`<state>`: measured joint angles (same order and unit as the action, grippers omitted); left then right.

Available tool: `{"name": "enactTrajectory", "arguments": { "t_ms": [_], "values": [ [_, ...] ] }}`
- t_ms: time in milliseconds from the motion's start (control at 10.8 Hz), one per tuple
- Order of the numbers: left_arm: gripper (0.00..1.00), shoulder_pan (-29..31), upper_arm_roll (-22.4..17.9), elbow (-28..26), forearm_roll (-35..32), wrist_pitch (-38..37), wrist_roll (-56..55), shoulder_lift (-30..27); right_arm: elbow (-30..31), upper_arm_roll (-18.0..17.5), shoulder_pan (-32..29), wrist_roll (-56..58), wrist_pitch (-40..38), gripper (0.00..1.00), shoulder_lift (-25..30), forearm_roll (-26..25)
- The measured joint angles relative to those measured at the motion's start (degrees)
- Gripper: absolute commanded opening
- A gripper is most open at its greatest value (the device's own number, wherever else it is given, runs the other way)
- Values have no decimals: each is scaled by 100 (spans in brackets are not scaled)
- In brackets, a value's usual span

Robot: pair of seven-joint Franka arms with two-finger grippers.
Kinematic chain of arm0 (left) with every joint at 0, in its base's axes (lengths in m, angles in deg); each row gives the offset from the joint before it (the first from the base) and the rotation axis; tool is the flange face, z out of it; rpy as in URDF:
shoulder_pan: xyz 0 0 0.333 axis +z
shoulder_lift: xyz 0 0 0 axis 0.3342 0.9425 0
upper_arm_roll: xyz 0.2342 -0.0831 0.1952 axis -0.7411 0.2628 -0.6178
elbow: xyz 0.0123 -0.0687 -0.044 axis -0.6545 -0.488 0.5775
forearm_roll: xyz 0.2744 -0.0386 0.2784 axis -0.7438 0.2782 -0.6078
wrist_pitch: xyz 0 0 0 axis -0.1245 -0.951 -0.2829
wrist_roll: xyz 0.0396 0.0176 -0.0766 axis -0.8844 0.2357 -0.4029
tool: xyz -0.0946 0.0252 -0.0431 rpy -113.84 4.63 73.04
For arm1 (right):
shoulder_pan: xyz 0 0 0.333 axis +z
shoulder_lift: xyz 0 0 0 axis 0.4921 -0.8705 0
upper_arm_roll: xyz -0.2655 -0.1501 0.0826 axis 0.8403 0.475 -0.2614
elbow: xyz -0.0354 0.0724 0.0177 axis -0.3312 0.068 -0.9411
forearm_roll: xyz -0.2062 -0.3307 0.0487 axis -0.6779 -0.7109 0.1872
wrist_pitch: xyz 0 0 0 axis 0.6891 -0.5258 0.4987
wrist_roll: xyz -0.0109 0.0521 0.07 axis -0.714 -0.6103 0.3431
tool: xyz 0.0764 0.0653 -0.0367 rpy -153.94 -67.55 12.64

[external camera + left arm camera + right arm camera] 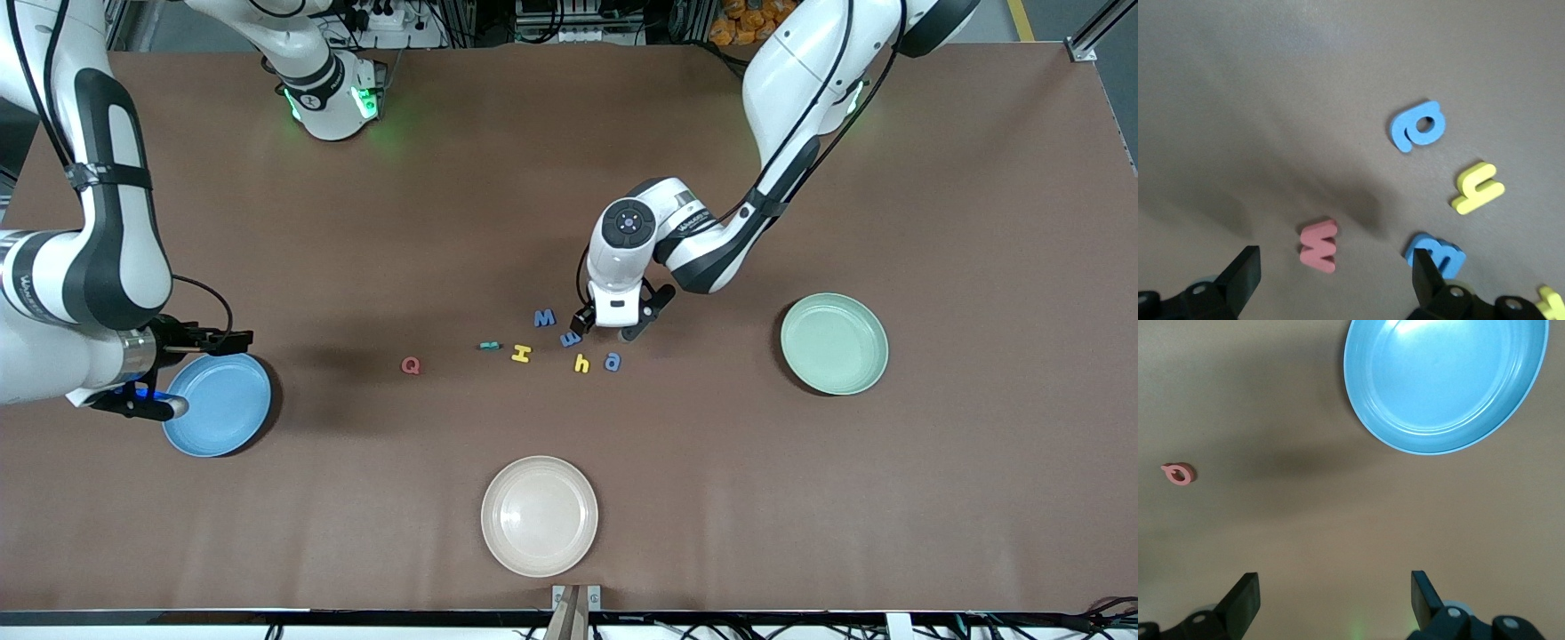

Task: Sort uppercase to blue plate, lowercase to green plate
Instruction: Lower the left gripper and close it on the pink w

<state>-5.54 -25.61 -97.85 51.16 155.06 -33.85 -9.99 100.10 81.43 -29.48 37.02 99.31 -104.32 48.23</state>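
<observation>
We note the left claw (1331,280) spread wide and empty, low over the letter cluster mid-worktop (800,498). Between its fingers lies the red w (1319,245); the blue m (1436,255) sits at one fingertip, with the yellow h (1477,188) and blue a (1418,125) just past it. We see the blue M (544,317), yellow H (521,354), a teal letter (487,345) and red Q (410,364) trailing toward the right arm's end. The right claw (1331,600) waits spread beside the blue plate (1438,433). The green plate (834,343) is empty, as is the cream plate (540,516)
</observation>
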Motion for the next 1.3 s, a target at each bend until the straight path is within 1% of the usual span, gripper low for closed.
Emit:
{"name": "enactTrajectory", "arguments": {
  "t_ms": [186,465,930,1209,1302],
  "values": [
    [87,-197,-171,0,-27,115,-120,111,0,1,-1,0,0,100,-12,0],
    [74,-273,-203,3,-34,122,-279,133,0,1,0,0,1,100,-23,0],
    [57,-286,-204,1,-35,116,-286,134,-14,-4,0,-6,16,100,-79,3],
    [46,-291,-203,-10,-35,71,-288,114,-25,20,-115,-12,19,100,-79,3],
    [44,-294,-203,-12,-52,71,-288,110,-29,21,-148,-12,19,100,-79,3]
  ]
}}
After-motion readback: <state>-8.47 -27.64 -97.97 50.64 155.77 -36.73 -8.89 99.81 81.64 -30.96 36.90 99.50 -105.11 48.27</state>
